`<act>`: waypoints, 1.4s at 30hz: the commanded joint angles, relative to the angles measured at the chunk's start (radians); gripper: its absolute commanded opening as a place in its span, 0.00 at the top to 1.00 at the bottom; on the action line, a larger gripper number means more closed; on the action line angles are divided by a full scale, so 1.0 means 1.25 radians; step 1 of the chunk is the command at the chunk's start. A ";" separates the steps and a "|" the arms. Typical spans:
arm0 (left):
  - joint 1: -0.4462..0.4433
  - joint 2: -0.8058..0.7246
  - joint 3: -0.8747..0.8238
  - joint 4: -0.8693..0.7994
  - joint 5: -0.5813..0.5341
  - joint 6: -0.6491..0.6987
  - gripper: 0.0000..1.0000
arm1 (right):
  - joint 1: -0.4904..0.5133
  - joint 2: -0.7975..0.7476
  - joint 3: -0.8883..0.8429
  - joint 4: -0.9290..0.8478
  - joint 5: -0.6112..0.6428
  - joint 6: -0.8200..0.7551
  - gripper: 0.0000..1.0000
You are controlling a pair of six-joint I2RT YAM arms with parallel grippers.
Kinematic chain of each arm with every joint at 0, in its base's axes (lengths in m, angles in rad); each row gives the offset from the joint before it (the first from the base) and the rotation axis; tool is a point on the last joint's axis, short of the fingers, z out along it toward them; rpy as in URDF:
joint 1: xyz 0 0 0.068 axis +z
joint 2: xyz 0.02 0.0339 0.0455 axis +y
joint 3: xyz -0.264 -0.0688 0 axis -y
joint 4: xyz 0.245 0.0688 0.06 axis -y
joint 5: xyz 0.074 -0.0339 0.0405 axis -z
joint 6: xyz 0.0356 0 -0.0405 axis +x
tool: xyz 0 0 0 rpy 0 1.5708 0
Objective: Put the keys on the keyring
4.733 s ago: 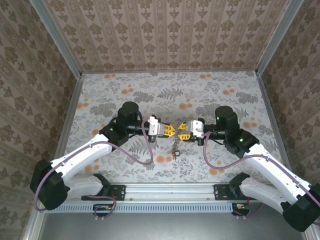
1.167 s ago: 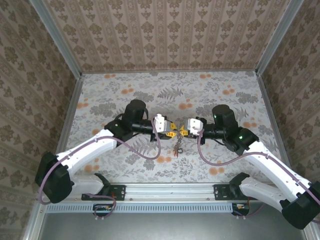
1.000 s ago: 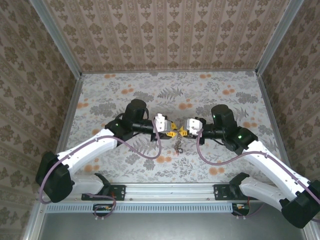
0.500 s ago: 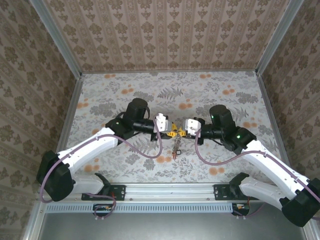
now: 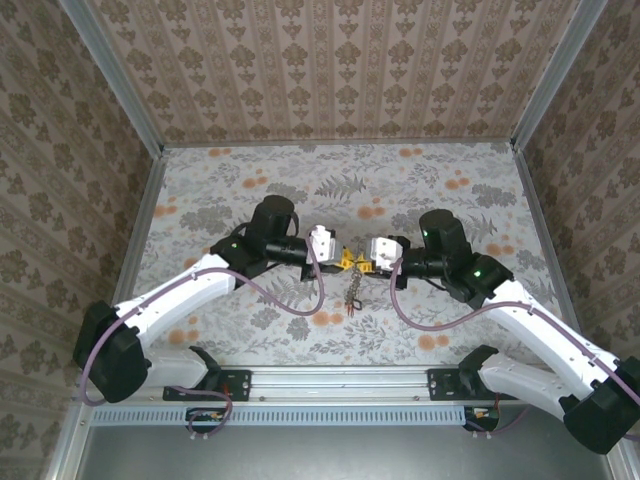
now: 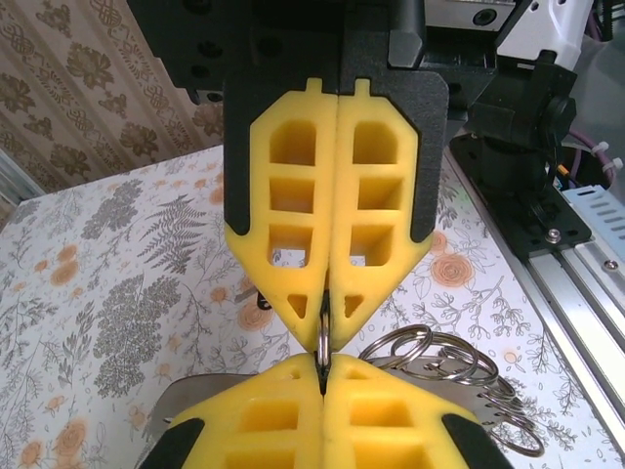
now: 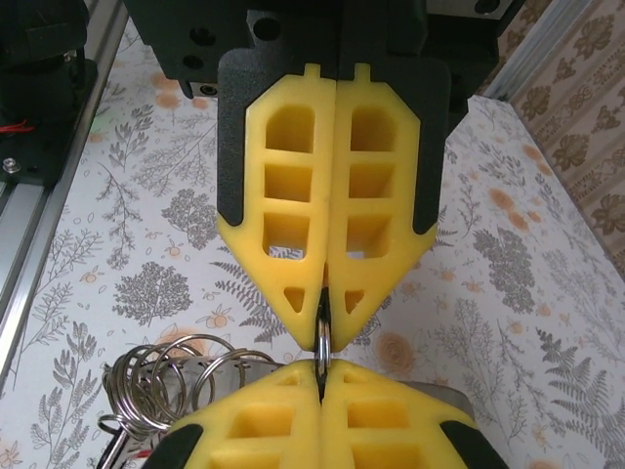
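Left gripper (image 6: 325, 337) is closed: its two yellow fingers (image 6: 283, 195) lie flat against each other, and at their very tips they pinch the keyring (image 6: 321, 347), a thin metal ring that is seen edge-on. The right gripper (image 7: 322, 332) comes from the opposite side and meets it tip to tip. Its fingers also lie together, with no gap that I can see, and they nip the same ring on its other side. Seen from above, this meeting place is beyond the metal rail (image 5: 340, 380) at the near edge of the table (image 5: 450, 170), about over the middle of the rail's length and lifted off the flowered tabletop. The left arm reaches it from the left part of the rail, the right arm from the right part. Just beside the pinched ring, on the side toward the rail, hangs a bunch of silver split rings (image 6: 439, 357) that overlap and touch one another. From above, this bunch is a small dark string between the gripper tips and the rail; what else hangs in it is too small to tell.
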 commanded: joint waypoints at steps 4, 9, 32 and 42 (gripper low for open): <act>0.019 -0.028 -0.045 0.171 0.080 -0.074 1.00 | -0.002 -0.051 -0.041 0.073 -0.004 0.025 0.77; 0.020 -0.034 -0.063 0.218 0.099 -0.082 1.00 | -0.003 -0.051 -0.051 0.087 -0.011 0.043 0.79; 0.025 -0.031 -0.099 0.335 0.124 -0.140 1.00 | -0.005 -0.053 -0.079 0.172 -0.024 0.097 0.80; 0.021 -0.032 -0.087 0.271 0.116 -0.103 1.00 | -0.005 -0.054 -0.080 0.162 -0.039 0.087 0.94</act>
